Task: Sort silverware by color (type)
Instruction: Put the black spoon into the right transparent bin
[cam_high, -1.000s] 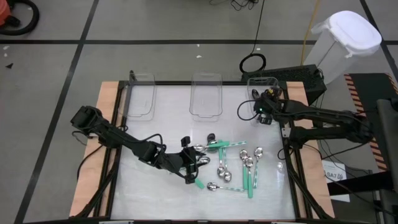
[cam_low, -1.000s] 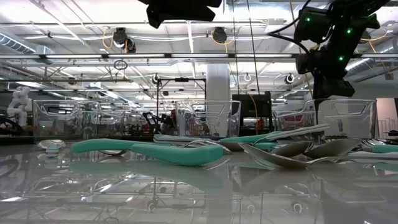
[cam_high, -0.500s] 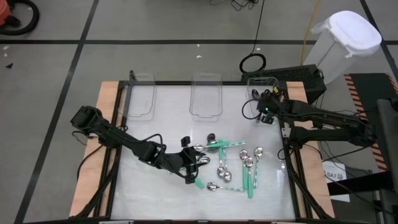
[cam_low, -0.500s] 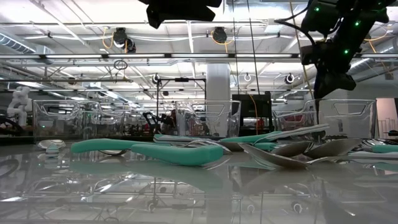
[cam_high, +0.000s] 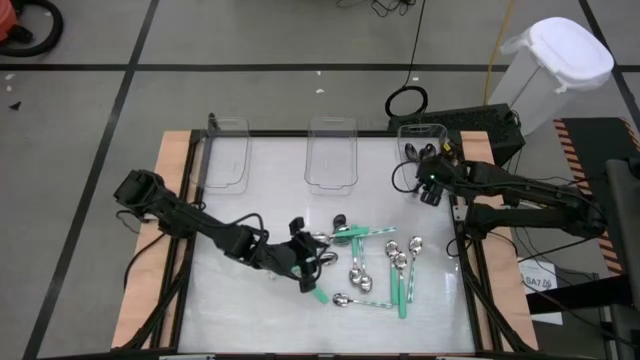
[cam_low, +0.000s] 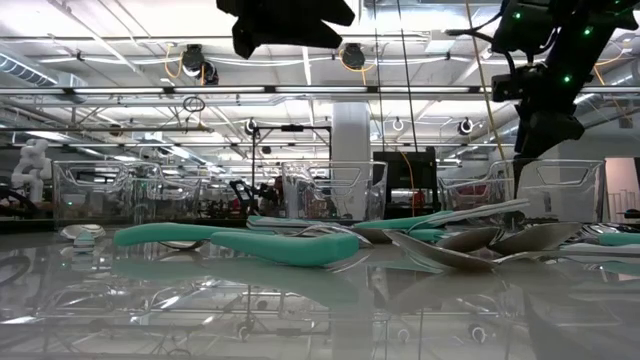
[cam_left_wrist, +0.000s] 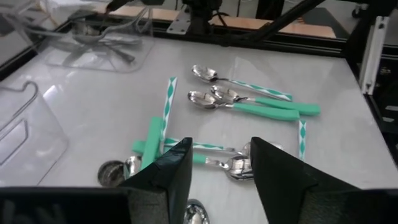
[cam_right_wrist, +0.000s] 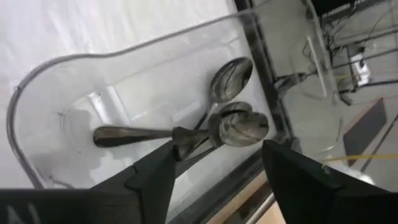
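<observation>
Hovering well above the heap of teal-handled spoons (cam_high: 375, 262) at mid-table, the left gripper (cam_high: 308, 262) stands partly parted, gripping nothing. Farther right, the right gripper (cam_high: 428, 180) hangs spread wide and empty above the rightmost clear bin (cam_high: 421, 133), where dark spoons (cam_right_wrist: 205, 134) lie.

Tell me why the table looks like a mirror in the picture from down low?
Low view: the glossy table reflects the ceiling lights and the teal-handled spoons. High view: the same table looks pale and washed out. Right wrist view: the clear bin glints along its edges.
</observation>
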